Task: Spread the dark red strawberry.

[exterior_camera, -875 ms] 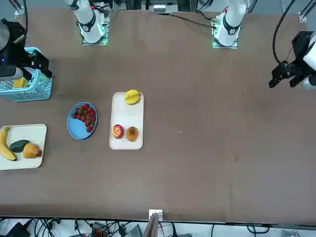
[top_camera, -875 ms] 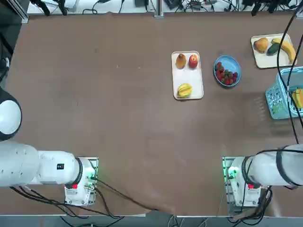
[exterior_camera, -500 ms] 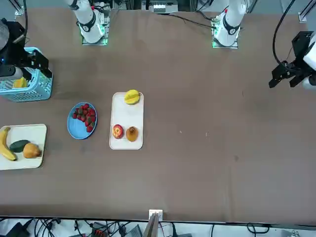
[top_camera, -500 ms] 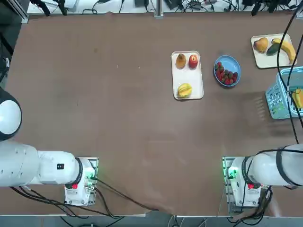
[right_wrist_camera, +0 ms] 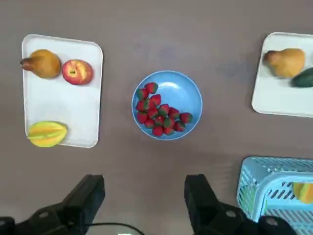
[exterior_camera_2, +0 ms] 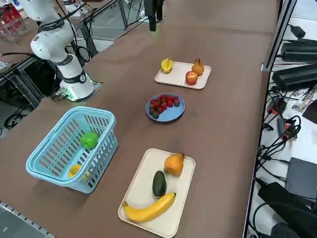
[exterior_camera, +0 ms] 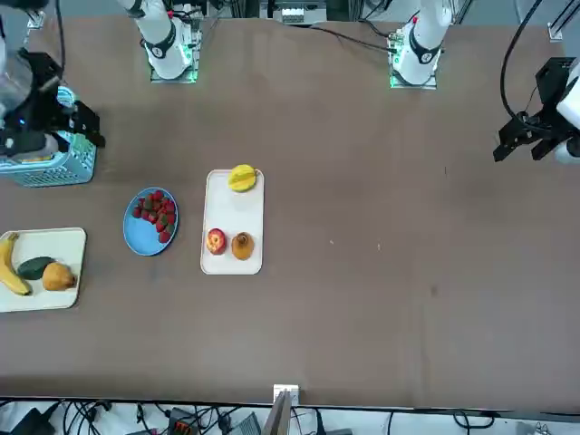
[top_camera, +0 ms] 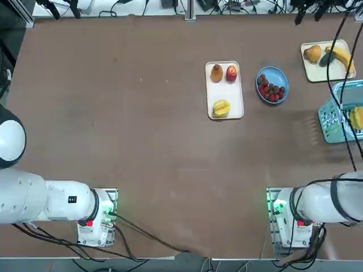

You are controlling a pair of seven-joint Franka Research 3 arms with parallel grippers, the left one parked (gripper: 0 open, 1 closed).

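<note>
Currently, the dark red strawberries (right_wrist_camera: 161,115) lie grouped in a blue plate (right_wrist_camera: 183,90) on the table (top_camera: 153,147), many of them touching one another. Seen from the robot's side, they occupy the left and near portions of the plate; its far right portion shows bare blue surface. Green leafy caps are visible on several berries.

The right gripper (right_wrist_camera: 145,182) is raised above the table, its jaws spread wide apart. In the front view, its black body appears across the basket, to the robot's right of the plate.

Just to the plate's left stands a white tray (top_camera: 227,93). It carries a brown pear (top_camera: 216,73) and a red apple (top_camera: 231,73) at its far end, side by side, and a yellow star fruit (top_camera: 221,108) at its near end.

To the plate's right and farther out is a cream tray (exterior_camera_2: 143,188) bearing a second pear (exterior_camera_2: 174,164), a dark green avocado (exterior_camera_2: 159,183) and a banana (exterior_camera_2: 149,208). To the plate's right and nearer the robot stands a light blue basket (exterior_camera_2: 59,139), containing a green item (exterior_camera_2: 89,140) and a yellow item (exterior_camera_2: 75,170).
</note>
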